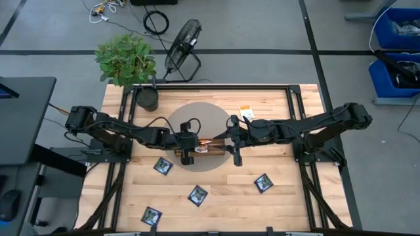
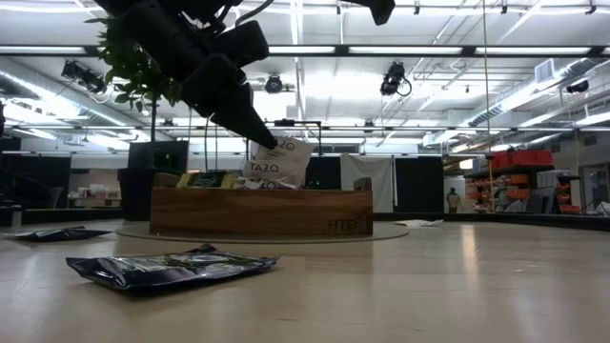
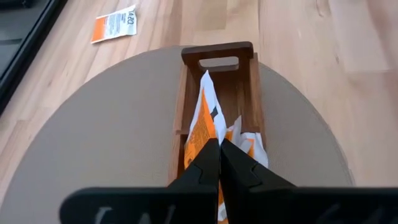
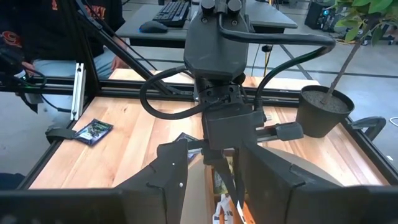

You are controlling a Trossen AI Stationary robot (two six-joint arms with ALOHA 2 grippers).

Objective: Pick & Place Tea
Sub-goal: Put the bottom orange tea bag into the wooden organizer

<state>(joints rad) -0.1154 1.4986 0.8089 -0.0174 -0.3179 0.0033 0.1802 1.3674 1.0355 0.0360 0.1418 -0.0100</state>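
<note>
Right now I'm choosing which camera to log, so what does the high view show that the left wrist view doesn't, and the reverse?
Only the high view shows the four dark navy sachets lying on the bare table, the potted plant, the fan on the floor and the right gripper beside the wooden tray.

Only the left wrist view shows the left gripper shut on an orange-and-white sachet standing up out of the tray.

Both show the tray, the round grey mat and a loose orange-and-white sachet beyond it.

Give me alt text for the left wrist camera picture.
The left gripper is shut on an orange-and-white tea sachet standing in the wooden tray, which sits on a round grey mat. Another orange-and-white sachet lies apart on the table.
</note>
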